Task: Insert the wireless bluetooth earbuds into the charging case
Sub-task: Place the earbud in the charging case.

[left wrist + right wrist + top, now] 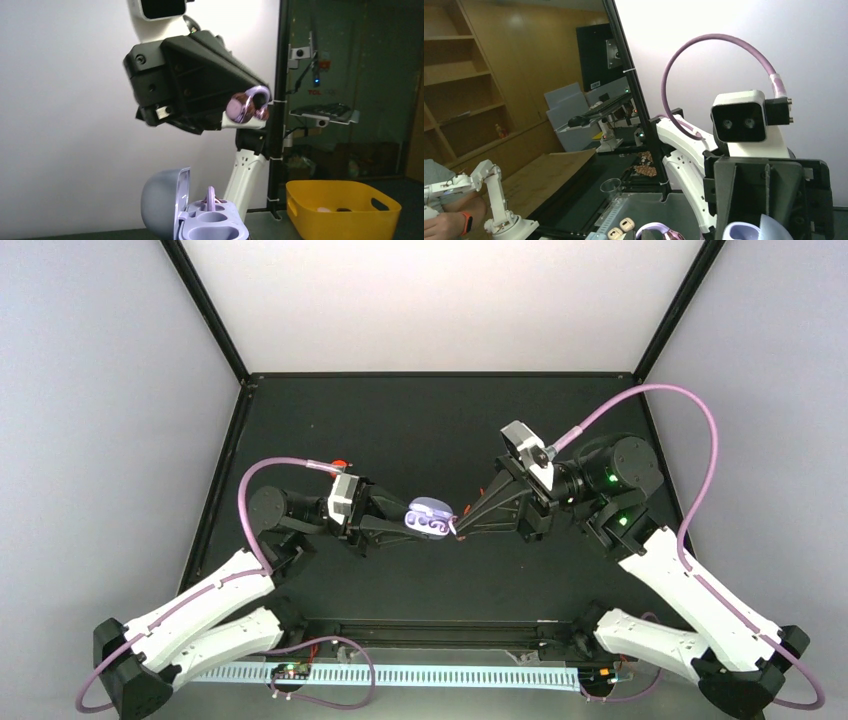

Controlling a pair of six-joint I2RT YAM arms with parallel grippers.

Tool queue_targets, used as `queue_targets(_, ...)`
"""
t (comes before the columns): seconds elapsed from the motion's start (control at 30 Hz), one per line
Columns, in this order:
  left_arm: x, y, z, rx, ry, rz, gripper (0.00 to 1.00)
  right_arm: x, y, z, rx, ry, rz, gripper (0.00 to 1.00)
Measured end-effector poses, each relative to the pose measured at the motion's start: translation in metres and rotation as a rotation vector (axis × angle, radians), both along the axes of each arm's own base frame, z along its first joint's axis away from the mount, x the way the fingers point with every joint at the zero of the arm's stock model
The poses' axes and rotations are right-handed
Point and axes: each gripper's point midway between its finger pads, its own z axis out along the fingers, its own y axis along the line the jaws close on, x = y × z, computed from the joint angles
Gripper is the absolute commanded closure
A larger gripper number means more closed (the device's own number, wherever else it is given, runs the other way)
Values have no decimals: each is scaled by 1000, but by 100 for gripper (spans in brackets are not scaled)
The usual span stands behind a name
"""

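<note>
Where the two arms meet near the middle of the desk [420, 420], about midway between its left and right edges and a little closer to the near edge than the far one, the left gripper [420, 522] is clamped on the charging case [428, 512] and holds it off the surface. The case is a pale lavender pebble, and its grey-backed lid [160, 202] is swung open and stands nearly upright on the side toward the far edge of the desk. Its inner tray has rounded wells. In the left wrist view one purple earbud [210, 196] is already standing in a rear well with its thin hook poking up, and the nearer wells show bare. The right gripper [459, 531] points at the case from the right, with its fingers pinched nearly closed on a second purple earbud [243, 105]. That bud has a lilac hook loop and a glossy, pinkish-purple rounded body, and it is far smaller than the case. It hangs above the open tray and just beside the case's right rim, clear of it and not touching. Beyond the desk's edge in the left wrist view sits a yellow bin [345, 212].
</note>
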Motion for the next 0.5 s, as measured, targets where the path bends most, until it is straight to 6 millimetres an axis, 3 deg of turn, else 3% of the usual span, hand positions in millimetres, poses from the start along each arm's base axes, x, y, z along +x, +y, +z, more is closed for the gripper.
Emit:
queue_targets(0.2, -11, 0, 9, -17, -25, -41, 98, -3, 4, -3, -1, -7, 15, 99)
queue_targets(0.5, -11, -3, 7, -9, -7, -38, 98, 0, 20, -16, -41, 6, -2, 99)
